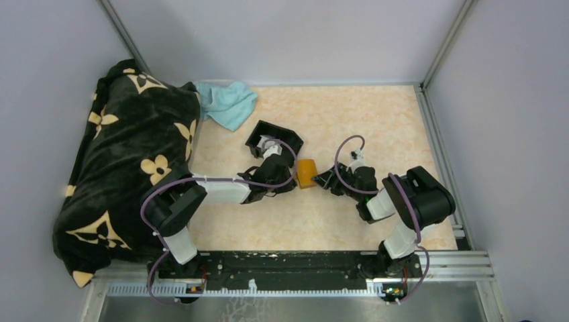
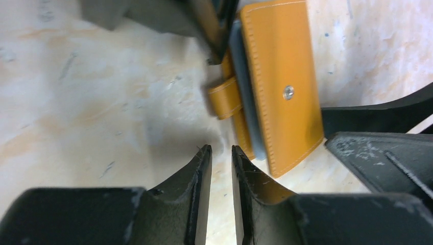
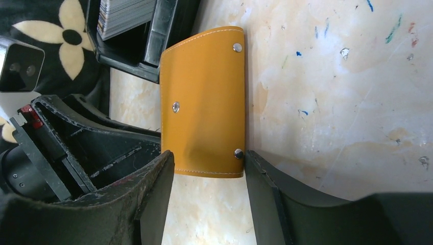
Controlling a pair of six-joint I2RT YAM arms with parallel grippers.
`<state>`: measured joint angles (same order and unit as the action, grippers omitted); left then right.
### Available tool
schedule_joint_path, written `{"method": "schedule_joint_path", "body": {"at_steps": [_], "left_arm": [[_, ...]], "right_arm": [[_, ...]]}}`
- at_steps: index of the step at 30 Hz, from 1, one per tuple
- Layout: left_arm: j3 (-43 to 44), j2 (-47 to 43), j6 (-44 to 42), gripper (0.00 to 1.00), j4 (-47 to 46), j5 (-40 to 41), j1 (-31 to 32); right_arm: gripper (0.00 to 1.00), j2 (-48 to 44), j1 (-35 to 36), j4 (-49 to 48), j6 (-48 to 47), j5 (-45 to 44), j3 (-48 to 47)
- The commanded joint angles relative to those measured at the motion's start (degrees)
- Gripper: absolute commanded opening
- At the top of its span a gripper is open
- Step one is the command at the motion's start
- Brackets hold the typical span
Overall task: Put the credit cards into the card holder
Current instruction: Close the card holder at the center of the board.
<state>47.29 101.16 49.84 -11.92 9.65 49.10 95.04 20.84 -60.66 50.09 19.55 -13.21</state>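
Observation:
The orange card holder [image 1: 307, 173] lies folded on the table between my two grippers. In the right wrist view my right gripper [image 3: 208, 155] has its fingers part open at the card holder's [image 3: 204, 102] near end. In the left wrist view a grey card edge [image 2: 246, 97] shows between the card holder's [image 2: 283, 87] flaps, beside its closure tab [image 2: 224, 97]. My left gripper [image 2: 221, 149] is nearly shut and empty, just left of the holder. A stack of credit cards [image 3: 125, 15] sits in the black tray [image 1: 274, 139] behind.
A black blanket with cream flowers [image 1: 127, 154] covers the table's left side. A teal cloth [image 1: 228, 104] lies at the back, left of the tray. Metal frame rails [image 1: 436, 134] border the right edge. Both arms crowd the middle.

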Motion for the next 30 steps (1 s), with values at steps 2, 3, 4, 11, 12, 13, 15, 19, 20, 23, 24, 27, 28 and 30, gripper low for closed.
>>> {"method": "schedule_joint_path", "body": {"at_steps": [2,3,4,11,12,13,15,19,20,23,24,27,28,30], "left_arm": [[-3.23,-3.76,-3.46,0.28,15.95,5.27,-0.77],[-3.20,-5.25,-3.65,0.28,16.39,5.79,-0.76],[-3.11,-6.47,-3.74,0.27,16.56,6.23,-0.79],[-0.71,-10.05,-7.89,0.27,10.12,2.04,-0.77],[-0.10,-10.10,-8.22,0.27,9.18,1.60,-0.80],[0.62,-10.11,-8.51,0.27,8.50,1.42,-0.77],[1.98,-9.96,-9.15,0.27,7.42,1.09,-0.75],[4.93,-8.35,-10.29,0.27,6.11,0.39,-0.77],[5.66,-7.82,-10.48,0.27,5.89,0.08,-0.76],[7.77,-6.10,-10.74,0.27,5.61,-0.78,-0.77],[8.34,-5.54,-10.93,0.27,5.53,-0.97,-0.71],[10.05,-3.58,-11.76,0.27,5.50,-1.16,-0.70],[10.91,-2.61,-11.77,0.27,6.14,-0.96,-0.70],[12.67,-0.56,-12.02,0.27,8.14,-0.70,-0.68]], "right_arm": [[0.54,0.88,0.60,10.20,-2.78,-1.69,0.92],[0.54,0.58,0.65,10.81,-3.06,-1.90,0.89],[0.54,0.39,0.69,11.34,-3.34,-2.01,0.76],[0.54,1.58,1.20,12.01,-3.68,-2.75,0.05],[0.54,1.75,1.30,11.90,-3.68,-2.77,-0.05],[0.54,1.95,1.38,11.96,-3.68,-2.87,-0.13],[0.54,2.07,1.48,12.13,-3.76,-3.00,-0.22],[0.53,2.29,1.62,12.06,-3.85,-3.03,-0.23],[0.53,2.33,1.65,12.06,-3.85,-2.98,-0.23],[0.53,2.32,1.74,12.14,-3.90,-3.01,-0.15],[0.53,2.37,1.75,12.15,-3.94,-2.98,-0.17],[0.53,2.30,1.75,12.15,-3.94,-3.02,-0.23],[0.53,2.36,1.77,12.15,-3.94,-2.95,-0.26],[0.53,2.27,1.78,12.06,-3.85,-2.84,-0.31]]}}
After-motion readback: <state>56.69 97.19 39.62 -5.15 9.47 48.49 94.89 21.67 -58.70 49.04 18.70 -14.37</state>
